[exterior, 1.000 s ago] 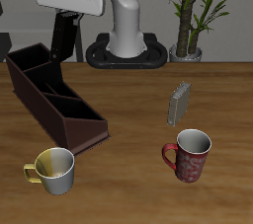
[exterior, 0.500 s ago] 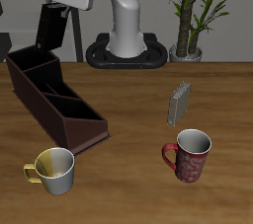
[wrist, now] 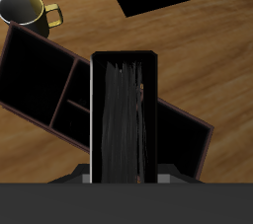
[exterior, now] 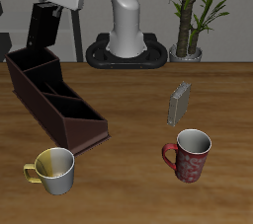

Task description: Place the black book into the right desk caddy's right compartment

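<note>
— We log the black book (exterior: 44, 26) as plain black, its edge in the wrist view (wrist: 120, 119) streaked grey. The right desk caddy (exterior: 54, 105) is dark maroon-brown.

— Agreed. Beside the caddy's low end we see a mug (exterior: 54, 170) yellow and grey. The other mug (exterior: 190, 156) is red with pale speckles, and behind it stands a grey ribbed book (exterior: 179, 102). The table (exterior: 128, 184) has brown woodgrain.

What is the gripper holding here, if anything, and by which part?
The gripper holds the black book, clamped at its upper end so it hangs down above the right desk caddy.
</note>
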